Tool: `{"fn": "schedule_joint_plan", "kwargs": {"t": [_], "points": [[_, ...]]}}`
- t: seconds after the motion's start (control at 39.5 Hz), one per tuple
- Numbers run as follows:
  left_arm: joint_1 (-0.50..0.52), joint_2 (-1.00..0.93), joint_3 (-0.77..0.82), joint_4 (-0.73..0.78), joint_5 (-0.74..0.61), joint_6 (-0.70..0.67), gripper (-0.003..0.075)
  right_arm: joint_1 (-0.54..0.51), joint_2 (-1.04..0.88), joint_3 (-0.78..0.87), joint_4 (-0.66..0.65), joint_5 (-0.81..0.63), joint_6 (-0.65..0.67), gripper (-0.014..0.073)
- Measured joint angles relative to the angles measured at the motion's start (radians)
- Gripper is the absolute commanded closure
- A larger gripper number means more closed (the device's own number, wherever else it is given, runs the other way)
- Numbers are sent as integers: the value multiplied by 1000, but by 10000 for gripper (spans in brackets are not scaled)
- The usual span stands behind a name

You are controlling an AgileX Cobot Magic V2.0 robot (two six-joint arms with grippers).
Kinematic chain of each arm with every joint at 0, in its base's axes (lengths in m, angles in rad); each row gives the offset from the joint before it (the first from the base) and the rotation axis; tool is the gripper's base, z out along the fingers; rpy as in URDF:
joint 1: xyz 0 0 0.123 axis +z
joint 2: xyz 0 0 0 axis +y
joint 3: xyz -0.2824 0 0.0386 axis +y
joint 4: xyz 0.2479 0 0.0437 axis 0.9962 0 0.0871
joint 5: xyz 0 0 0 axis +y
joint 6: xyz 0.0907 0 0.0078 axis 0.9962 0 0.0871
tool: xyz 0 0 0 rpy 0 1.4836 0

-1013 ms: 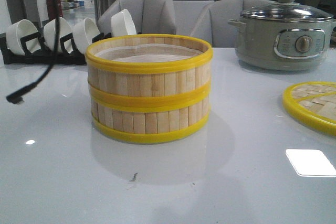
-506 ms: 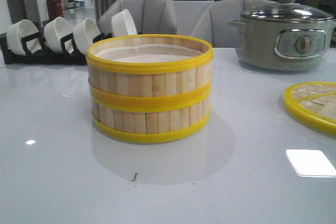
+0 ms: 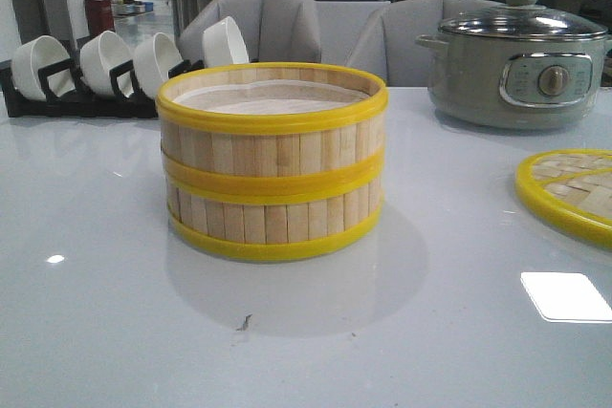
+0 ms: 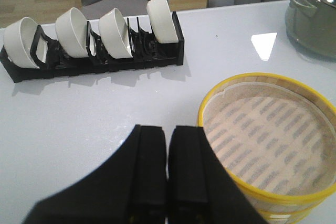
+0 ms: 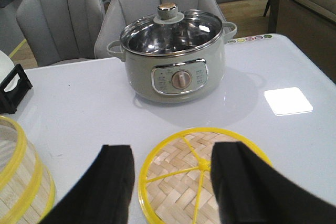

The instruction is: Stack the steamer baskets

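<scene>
Two steamer baskets (image 3: 273, 164) stand stacked one on the other in the middle of the table, slats pale, rims yellow. A paper liner covers the top basket's (image 4: 270, 140) floor. The woven yellow-rimmed lid (image 3: 572, 192) lies flat at the right edge of the front view. In the right wrist view my right gripper (image 5: 173, 153) is open above the lid (image 5: 178, 182), one finger over the lid's centre, the other off its rim. My left gripper (image 4: 169, 132) is shut on nothing, hanging above the table beside the stack's rim. No gripper shows in the front view.
A grey electric pot (image 3: 517, 59) with a glass lid stands at the back right. A black rack of white bowls (image 3: 86, 69) runs along the back left. Grey chairs (image 3: 268, 21) sit behind the table. A bright reflection (image 3: 566, 295) lies on the table's glossy top at front right.
A dark cable and arm part seen at the upper left and top of the front view one second ago has moved out of view. The stack and lid have not moved.
</scene>
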Motion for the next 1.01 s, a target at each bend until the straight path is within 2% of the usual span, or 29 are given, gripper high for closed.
{"fn": "schedule_joint_plan", "kwargs": {"t": [0.2, 0.38, 0.68, 0.76, 0.91, 0.96, 1.01], "points": [[0, -194, 266, 0, -146, -4, 636, 0, 0, 0, 0, 6, 0, 151], [0, -307, 434, 0, -223, -5, 636, 0, 0, 0, 0, 6, 0, 151], [0, -364, 579, 0, -266, -5, 636, 0, 0, 0, 0, 8, 0, 160], [0, -364, 595, 0, -266, -5, 636, 0, 0, 0, 0, 12, 0, 247], [0, -364, 602, 0, -266, -5, 636, 0, 0, 0, 0, 61, 0, 561], [0, -364, 602, 0, -266, -5, 636, 0, 0, 0, 0, 84, 0, 526], [0, -364, 602, 0, -266, -5, 636, 0, 0, 0, 0, 105, 0, 527]]}}
